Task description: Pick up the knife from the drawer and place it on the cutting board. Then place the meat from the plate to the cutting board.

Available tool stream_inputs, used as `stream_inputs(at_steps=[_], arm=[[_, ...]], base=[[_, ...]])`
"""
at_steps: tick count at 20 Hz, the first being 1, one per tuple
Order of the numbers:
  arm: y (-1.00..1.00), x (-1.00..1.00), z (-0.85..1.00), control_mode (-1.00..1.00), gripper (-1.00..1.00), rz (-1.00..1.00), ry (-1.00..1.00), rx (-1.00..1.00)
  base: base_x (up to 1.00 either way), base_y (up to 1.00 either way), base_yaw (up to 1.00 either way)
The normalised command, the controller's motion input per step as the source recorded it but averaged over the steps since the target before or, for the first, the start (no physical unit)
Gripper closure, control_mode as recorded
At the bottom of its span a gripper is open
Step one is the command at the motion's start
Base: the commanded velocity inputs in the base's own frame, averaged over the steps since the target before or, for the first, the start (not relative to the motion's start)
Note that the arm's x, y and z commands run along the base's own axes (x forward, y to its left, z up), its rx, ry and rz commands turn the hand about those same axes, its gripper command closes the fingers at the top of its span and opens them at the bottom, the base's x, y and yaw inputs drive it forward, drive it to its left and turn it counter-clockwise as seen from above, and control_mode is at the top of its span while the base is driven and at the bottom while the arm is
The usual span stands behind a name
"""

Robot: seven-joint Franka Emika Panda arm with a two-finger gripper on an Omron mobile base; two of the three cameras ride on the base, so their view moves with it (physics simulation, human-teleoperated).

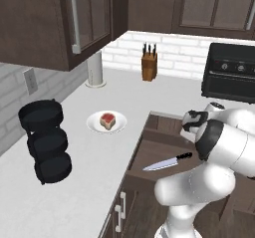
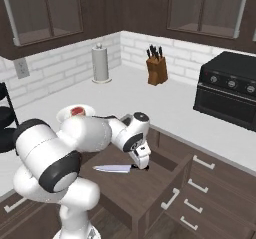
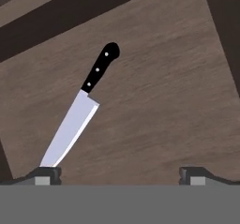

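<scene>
— Where is the long silver-bladed, dark-handled knife point(image 1: 166, 163)?
— Flat in the open dark brown wooden drawer point(image 2: 150, 188), handle toward the drawer front, tip toward the cabinet.
— And the dark fingers point(image 3: 44, 175)?
— Spread apart above it, empty.
</scene>
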Motion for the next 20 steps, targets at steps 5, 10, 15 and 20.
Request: stream_inputs(at_steps=[5, 10, 15, 20], arm=[[0.0, 0.2, -0.32, -1.0, -1.0, 0.0, 0.01, 0.0], [0.0, 0.23, -0.34, -1.0, -1.0, 0.0, 0.0, 0.0], [0.01, 0.28, -0.29, -1.0, -1.0, 0.0, 0.0, 0.0], [0.0, 0.19, -0.28, -1.0, -1.0, 0.0, 0.01, 0.0]], base=[[0.0, 0.0, 0.0], [0.0, 0.0, 0.0], [0.0, 0.0, 0.0], [0.0, 0.0, 0.0]])
